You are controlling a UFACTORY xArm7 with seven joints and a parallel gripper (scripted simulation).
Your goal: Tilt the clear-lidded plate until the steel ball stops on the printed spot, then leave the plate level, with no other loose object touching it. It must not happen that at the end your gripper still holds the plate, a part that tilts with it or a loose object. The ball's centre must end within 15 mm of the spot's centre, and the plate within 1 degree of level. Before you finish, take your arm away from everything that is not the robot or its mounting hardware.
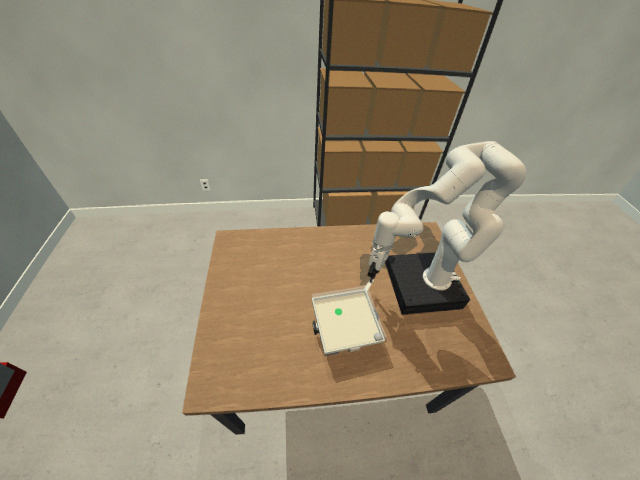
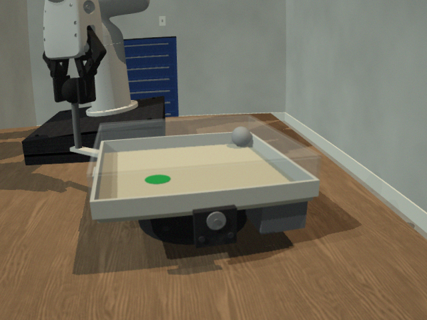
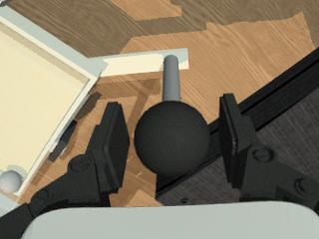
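The clear-lidded plate (image 1: 342, 295) (image 2: 207, 200) (image 3: 55, 55) sits on its dark pivot mount (image 2: 215, 223) mid-table and looks roughly level. The steel ball (image 1: 377, 336) (image 2: 241, 136) (image 3: 11, 181) rests in a corner of the plate, on the side towards the arm's base. The green spot (image 1: 338, 311) (image 2: 157, 179) is far from the ball, near the diagonally opposite part of the floor. A thin stem (image 2: 76, 127) (image 3: 171, 76) rises from the plate's corner tab to a black knob (image 2: 71, 89) (image 3: 171, 138). My gripper (image 1: 371, 272) (image 2: 73, 97) (image 3: 171, 118) is open, with its fingers either side of the knob and small gaps showing.
The arm's black base slab (image 1: 426, 284) (image 2: 45, 137) lies just behind the handle. A shelf of cardboard boxes (image 1: 392, 103) stands beyond the table. A blue cabinet (image 2: 151, 69) stands by the back wall.
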